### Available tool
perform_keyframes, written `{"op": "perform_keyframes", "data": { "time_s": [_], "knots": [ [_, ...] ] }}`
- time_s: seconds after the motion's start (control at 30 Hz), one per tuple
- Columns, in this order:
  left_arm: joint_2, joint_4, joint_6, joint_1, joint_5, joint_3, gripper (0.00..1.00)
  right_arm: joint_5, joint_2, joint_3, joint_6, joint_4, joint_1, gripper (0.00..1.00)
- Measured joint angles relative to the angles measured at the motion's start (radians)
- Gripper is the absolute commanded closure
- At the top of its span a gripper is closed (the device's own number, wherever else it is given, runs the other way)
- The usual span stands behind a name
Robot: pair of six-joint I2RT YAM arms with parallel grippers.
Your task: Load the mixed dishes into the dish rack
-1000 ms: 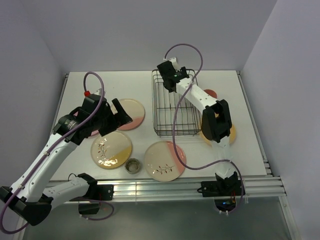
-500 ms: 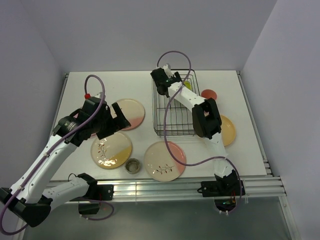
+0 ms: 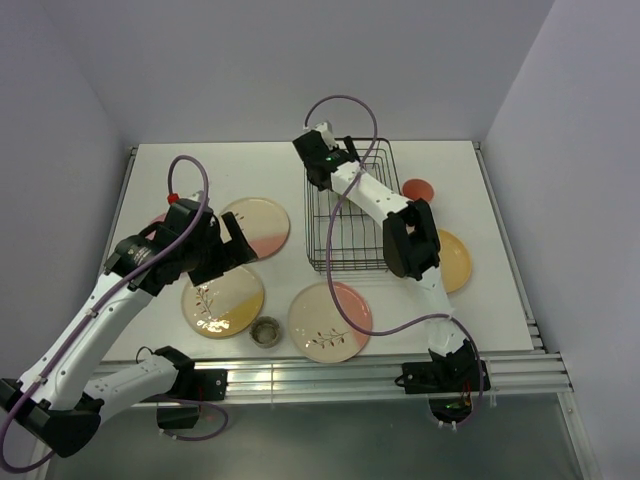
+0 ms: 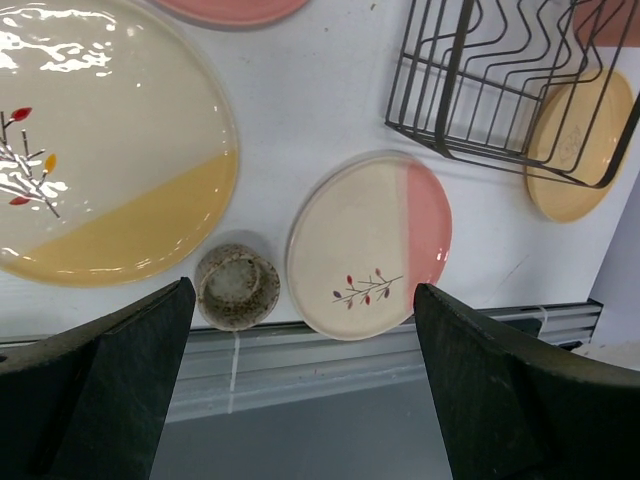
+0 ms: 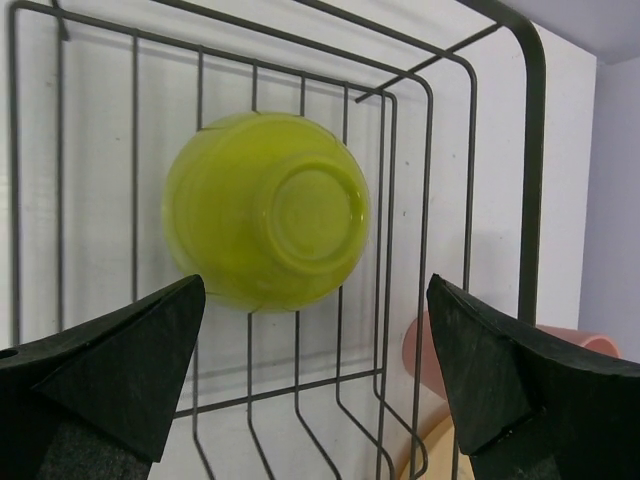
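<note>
The black wire dish rack (image 3: 350, 225) stands at the table's centre-back. The lime-green bowl (image 5: 265, 210) lies upside down inside the rack (image 5: 530, 150). My right gripper (image 3: 320, 163) hovers over the rack's far left corner, open and empty (image 5: 315, 390). My left gripper (image 3: 235, 238) is open and empty (image 4: 300, 400), above the cream-and-yellow sprig plate (image 3: 222, 300). The tiny grey cup (image 4: 238, 288) and the cream-and-pink sprig plate (image 4: 365, 245) lie near the front edge. The orange-yellow plate (image 3: 450, 262) and the salmon tumbler (image 3: 418, 188) are right of the rack.
A second cream-and-pink plate (image 3: 264, 226) lies left of the rack, partly under my left gripper. That plate's pink part (image 4: 230, 8) shows at the left wrist view's top edge. An aluminium rail (image 3: 330, 378) runs along the front table edge. Walls close the back and sides.
My right gripper has moved left along the rack's far end, away from the green bowl. My left arm has shifted only slightly.
</note>
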Motion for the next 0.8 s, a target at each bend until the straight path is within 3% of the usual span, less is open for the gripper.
{"op": "perform_keyframes", "data": {
  "time_s": [0.23, 0.37, 0.63, 0.8],
  "knots": [
    [0.026, -0.036, 0.010, 0.000, -0.070, -0.001, 0.04, -0.066, -0.044, 0.151, 0.132, -0.162, 0.063, 0.01],
    [0.074, -0.019, 0.051, -0.001, -0.127, -0.021, 0.05, -0.178, -0.212, 0.140, 0.256, -0.283, 0.094, 0.03],
    [0.202, 0.050, 0.149, -0.014, -0.212, -0.063, 0.10, -0.421, -0.898, -0.346, 0.462, -0.366, 0.090, 0.08],
    [0.249, 0.095, 0.153, -0.096, -0.225, -0.100, 0.12, -0.516, -1.193, -0.548, 0.553, -0.404, 0.090, 0.09]
  ]
}}
